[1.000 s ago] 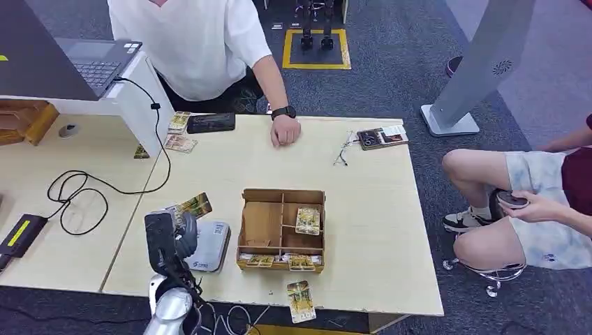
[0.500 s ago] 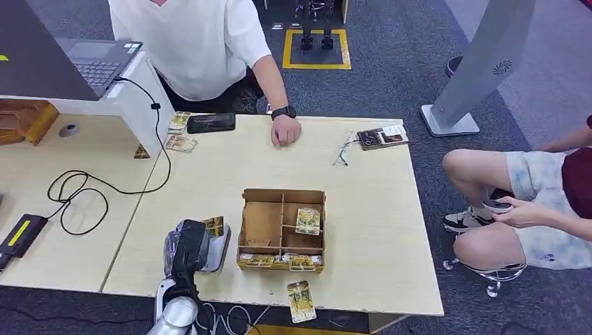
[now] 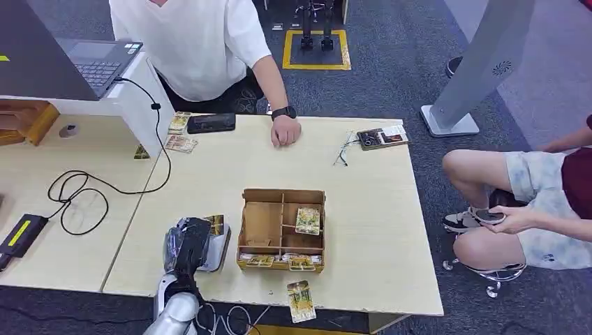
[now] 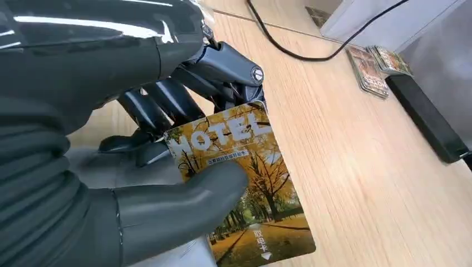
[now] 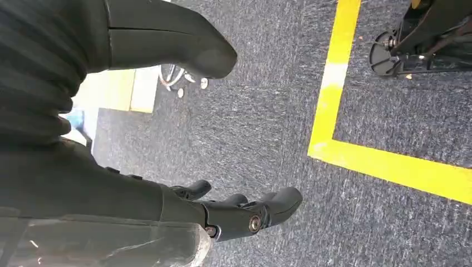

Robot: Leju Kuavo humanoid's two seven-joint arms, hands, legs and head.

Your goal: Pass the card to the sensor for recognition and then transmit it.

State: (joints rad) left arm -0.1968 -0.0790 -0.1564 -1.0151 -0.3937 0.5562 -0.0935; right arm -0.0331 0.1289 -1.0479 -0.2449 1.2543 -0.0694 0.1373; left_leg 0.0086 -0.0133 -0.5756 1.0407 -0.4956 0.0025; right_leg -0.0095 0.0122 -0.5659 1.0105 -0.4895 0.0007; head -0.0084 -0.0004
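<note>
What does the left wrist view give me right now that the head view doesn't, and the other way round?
Left wrist alone: the card's printed face, reading HOTEL over autumn trees, pinched under the thumb.
Head alone: the wooden divided box with cards in it, a loose card at the near table edge, and a person's hand resting on the table.
Both: the left hand gripping the card over the grey sensor, and the phone.

Wooden table (image 3: 209, 174) carries divided box (image 3: 282, 230), phone (image 3: 211, 123).
</note>
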